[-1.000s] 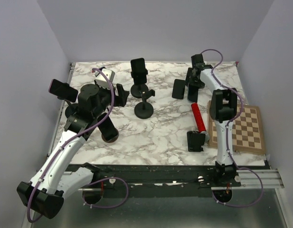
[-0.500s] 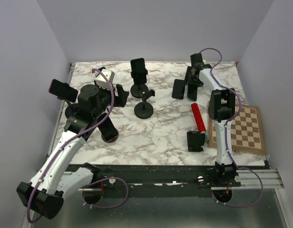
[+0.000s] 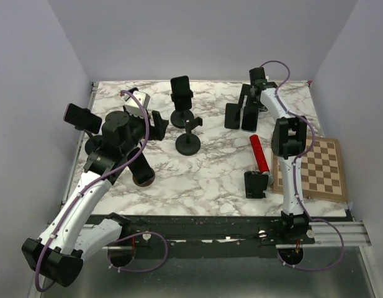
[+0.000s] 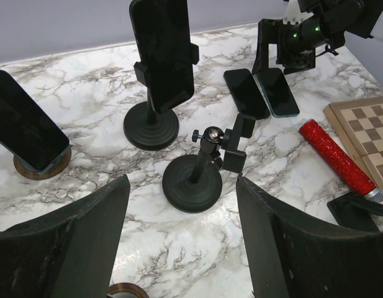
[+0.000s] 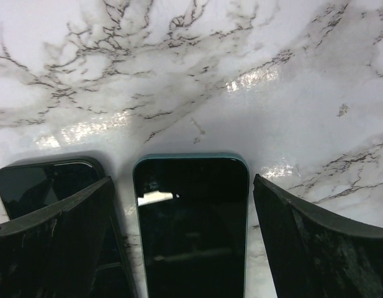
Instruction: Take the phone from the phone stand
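A black phone (image 3: 180,90) (image 4: 163,49) stands upright, clamped in a black phone stand (image 3: 180,117) (image 4: 151,127) at the back middle. My right gripper (image 3: 251,100) (image 5: 182,183) is open over a teal-edged phone (image 5: 191,223) (image 3: 249,117) that lies flat on the marble between its fingers, apart from both. A second flat phone (image 3: 233,116) (image 5: 45,180) lies just to its left. My left gripper (image 3: 157,124) (image 4: 183,183) is open and empty, hovering in front of an empty ball-head stand (image 3: 189,141) (image 4: 192,183).
Another phone (image 3: 81,118) (image 4: 23,130) leans on a round wooden base at the left. A red glitter cylinder (image 3: 259,154) (image 4: 337,156), a chessboard (image 3: 318,169) and a small black holder (image 3: 256,184) lie at the right. White walls close in the table.
My right gripper has opened and let go of the teal-edged phone, which now lies flat beside the other one. The left arm has not moved.
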You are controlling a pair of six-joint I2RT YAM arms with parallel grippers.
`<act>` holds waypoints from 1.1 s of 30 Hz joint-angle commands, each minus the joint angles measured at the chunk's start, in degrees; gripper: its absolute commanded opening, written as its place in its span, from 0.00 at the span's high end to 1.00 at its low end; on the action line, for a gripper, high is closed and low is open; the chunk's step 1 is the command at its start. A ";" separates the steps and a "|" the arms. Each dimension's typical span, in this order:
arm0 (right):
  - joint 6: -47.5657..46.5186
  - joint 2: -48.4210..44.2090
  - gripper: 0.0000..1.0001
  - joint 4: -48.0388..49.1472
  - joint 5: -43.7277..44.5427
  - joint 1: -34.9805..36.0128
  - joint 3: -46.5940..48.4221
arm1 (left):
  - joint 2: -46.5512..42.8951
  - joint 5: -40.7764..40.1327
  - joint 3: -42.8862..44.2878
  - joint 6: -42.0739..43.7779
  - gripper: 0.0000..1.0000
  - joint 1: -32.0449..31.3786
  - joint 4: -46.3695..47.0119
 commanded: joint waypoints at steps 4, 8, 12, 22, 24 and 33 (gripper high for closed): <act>0.38 -5.27 0.00 -5.29 1.19 0.07 4.11 | -0.08 -2.60 -0.94 -0.52 0.18 -0.22 1.23; 0.90 -16.32 0.00 -2.94 4.12 0.31 -6.51 | 0.44 -4.96 -0.72 -1.28 0.01 0.10 0.94; 1.96 -29.84 0.00 2.29 3.09 2.39 -22.18 | 1.52 -6.68 0.75 -1.94 0.02 1.19 -0.14; 5.83 -61.90 0.00 8.59 7.05 22.93 -46.27 | 2.73 -8.35 13.34 -16.19 0.02 10.27 -10.68; 6.95 -66.67 0.00 9.07 3.84 25.49 -47.97 | 1.81 -8.12 13.90 -16.75 0.01 12.06 -9.19; 5.05 -68.92 0.00 11.20 4.04 47.97 -43.90 | -5.31 -19.15 8.03 -7.82 0.01 15.51 -3.70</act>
